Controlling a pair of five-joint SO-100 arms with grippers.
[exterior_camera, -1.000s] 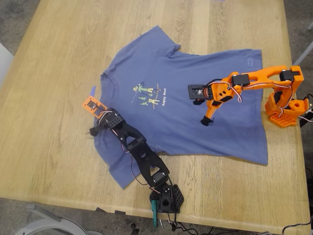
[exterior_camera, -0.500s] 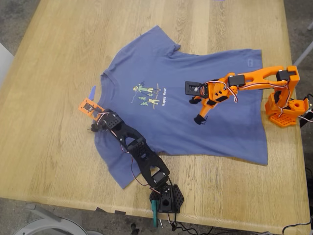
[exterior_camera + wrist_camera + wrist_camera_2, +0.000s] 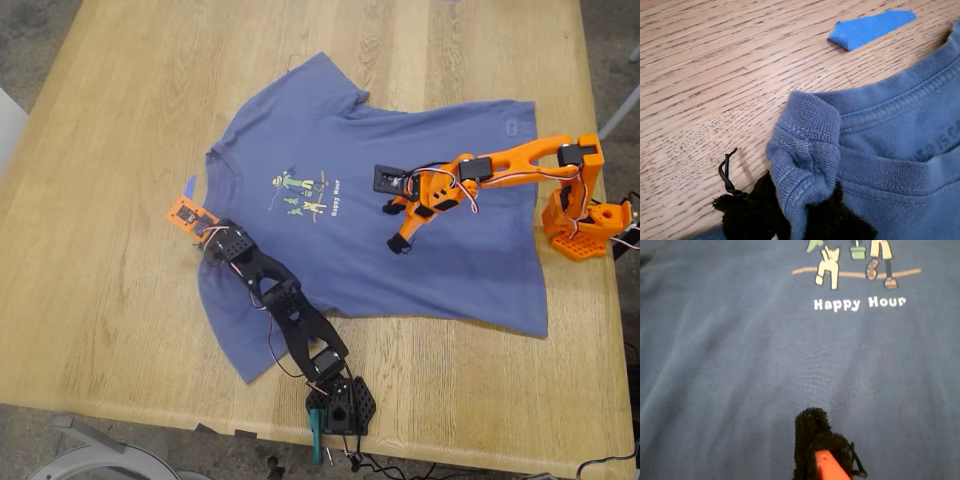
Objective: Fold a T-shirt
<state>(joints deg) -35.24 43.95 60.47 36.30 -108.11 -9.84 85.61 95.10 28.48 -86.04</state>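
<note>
Change: since a second ago my second gripper (image 3: 398, 243) has slid toward the chest print across the shirt; black arm barely shifted.
Shirt: T-shirt (image 3: 440, 270) lies flat, print up, mid-table (image 3: 110, 250), neck toward the exterior view's left, hem toward its right. Mostly unfolded; task looks early.
First gripper: my first gripper (image 3: 795, 220) is clamped on a bunched bit of the ribbed collar (image 3: 805, 145), fabric puckered between black padded jaws. Likely pinned there so that edge can be lifted over for a fold.
Second gripper: orange arm reaches over the shirt's middle; padded tips hang just below the "Happy Hour" lettering (image 3: 860, 303). Both fingers show in the exterior view, their tips parted; nothing seen held. Probably positioned to press or pinch the body while the collar end moves.
Extras: blue tape scrap (image 3: 870, 27) on bare wood near the collar, apart from the shirt.
Risk: collar grip is small, could slip when pulled.
</note>
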